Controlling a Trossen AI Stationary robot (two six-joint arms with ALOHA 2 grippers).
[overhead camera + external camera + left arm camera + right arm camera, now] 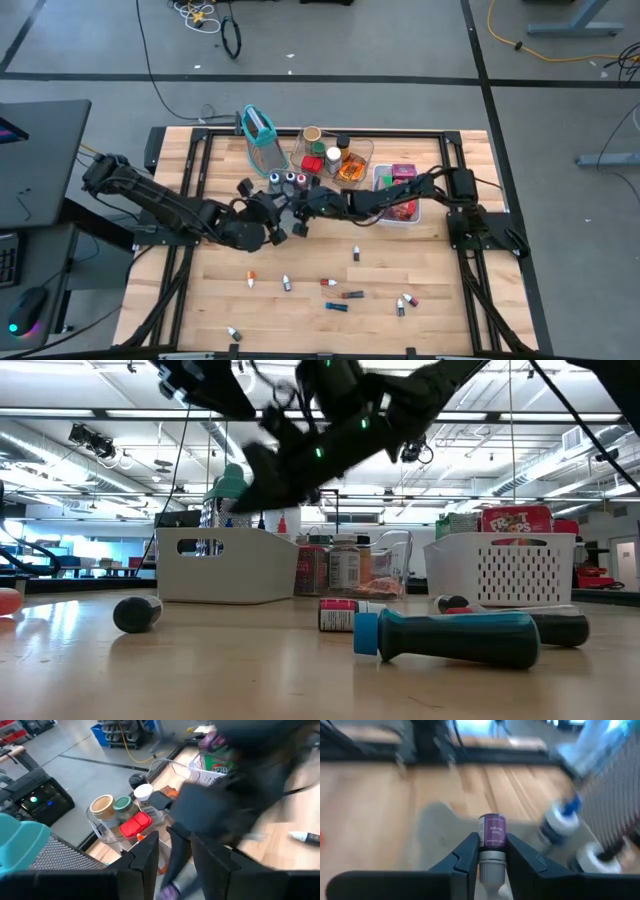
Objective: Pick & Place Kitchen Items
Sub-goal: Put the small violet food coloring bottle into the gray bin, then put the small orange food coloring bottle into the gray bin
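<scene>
My right gripper (300, 208) hangs above the table's middle, shut on a small purple-labelled vial (491, 831). Close to its left, my left gripper (272, 220) is also raised. Its fingers are part open and hold nothing, and the blurred right arm (240, 795) crosses just beyond. Several more vials (287, 284) lie loose on their sides on the near half of the table. In the low view they show as a teal-capped one (450, 638) and a red-labelled one (340, 615). My left gripper has nothing between its two fingers. My right gripper pinches the vial between its two fingers just below the purple label, at the pale cap end (492, 856). The labelled end sticks out past the fingertips. The vial is lifted clear of the table.
Beyond the grippers a low white tray (285, 180) holds vials. To its right stand a clear tray (360, 150) with jars and a white basket (385, 178) with packets. The upright teal-rimmed holder (258, 130) is at the far edge. Bare wood lies at the near left.
</scene>
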